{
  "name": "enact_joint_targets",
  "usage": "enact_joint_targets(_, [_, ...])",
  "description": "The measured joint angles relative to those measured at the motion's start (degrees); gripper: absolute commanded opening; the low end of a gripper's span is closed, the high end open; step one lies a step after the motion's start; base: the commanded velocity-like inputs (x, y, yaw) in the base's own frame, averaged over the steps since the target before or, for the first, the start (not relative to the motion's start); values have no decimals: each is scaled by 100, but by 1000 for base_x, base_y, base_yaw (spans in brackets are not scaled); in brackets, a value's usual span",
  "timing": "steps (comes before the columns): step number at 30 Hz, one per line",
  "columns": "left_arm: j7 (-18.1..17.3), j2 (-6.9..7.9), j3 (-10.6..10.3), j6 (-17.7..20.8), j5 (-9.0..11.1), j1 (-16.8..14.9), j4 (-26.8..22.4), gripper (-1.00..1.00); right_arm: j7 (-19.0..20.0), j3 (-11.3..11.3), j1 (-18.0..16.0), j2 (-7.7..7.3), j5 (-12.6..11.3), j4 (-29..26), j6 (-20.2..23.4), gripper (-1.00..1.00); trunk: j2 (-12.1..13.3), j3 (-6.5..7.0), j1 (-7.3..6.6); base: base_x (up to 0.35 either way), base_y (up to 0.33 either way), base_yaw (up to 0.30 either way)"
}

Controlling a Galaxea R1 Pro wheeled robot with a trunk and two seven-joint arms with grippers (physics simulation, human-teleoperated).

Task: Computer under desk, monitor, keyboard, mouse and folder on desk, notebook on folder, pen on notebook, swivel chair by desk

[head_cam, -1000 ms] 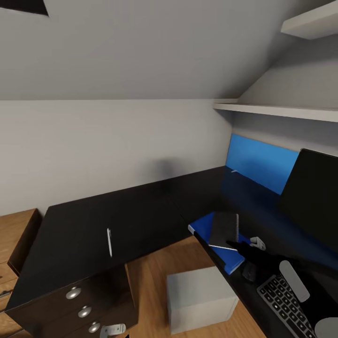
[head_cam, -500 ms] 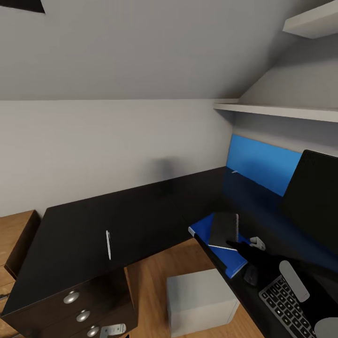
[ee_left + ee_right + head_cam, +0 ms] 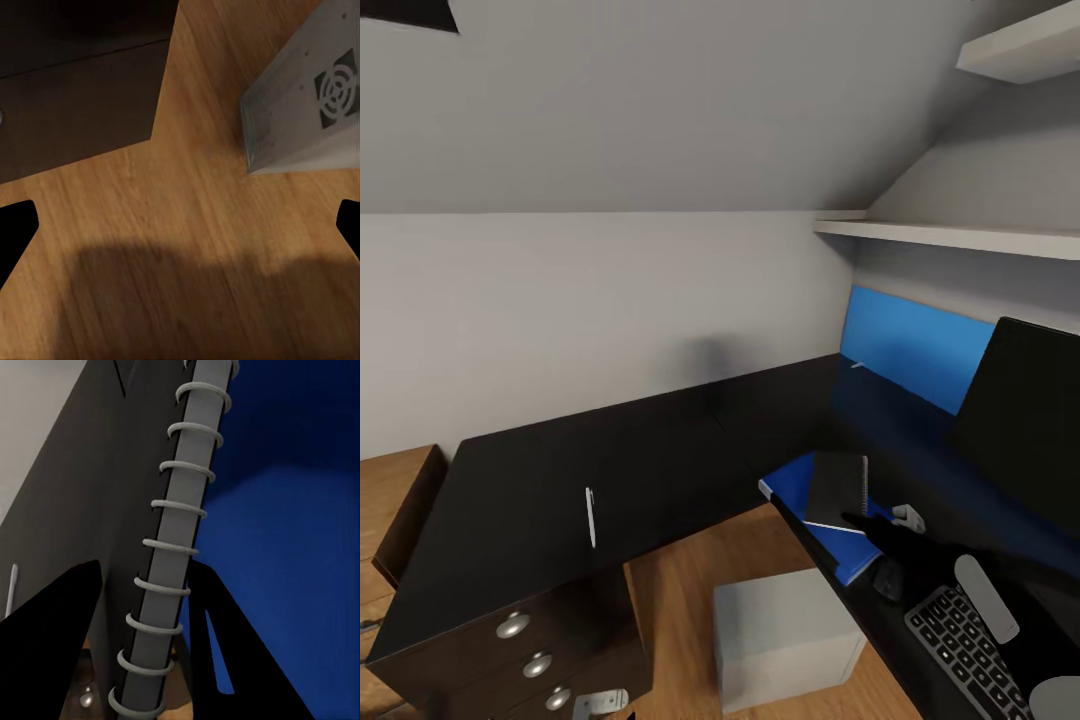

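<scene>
Starting at the left of the head view, we see the pen lying alone on the black surface above the drawers, well apart from everything else, so it waits for a later step. Below that, our left end effector hangs over the wooden floor with its fingers spread wide and nothing between them, the grey computer standing on the floor under the surface nearby. Moving right, the notebook sits on the blue folder, and our right end effector is at its near edge; from the wrist the two dark fingers straddle the spiral binding, but we cannot tell whether they pinch it or have let go. We judge the step in hand to be settling the notebook squarely on the folder. To do it well we should make sure the cover lies flat, open the fingers gently and lift straight away so the spiral is not dragged. Farther right lie the mouse, the keyboard and the monitor.
</scene>
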Motion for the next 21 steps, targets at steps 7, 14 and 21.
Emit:
enact_joint_targets(7, [-28,0,0,-12,13,0,3,100,0,0,0,5,0,0,-1,-100,0,0,0,-5,-3,0])
enact_joint_targets(14, [-37,0,0,-18,25,0,4,100,0,0,0,1,9,1,-2,-100,-199,-89,109,0,0,0])
enact_joint_targets(21, [-37,0,0,-20,20,0,4,100,0,0,0,-2,0,-1,0,-100,-201,-90,110,0,0,0])
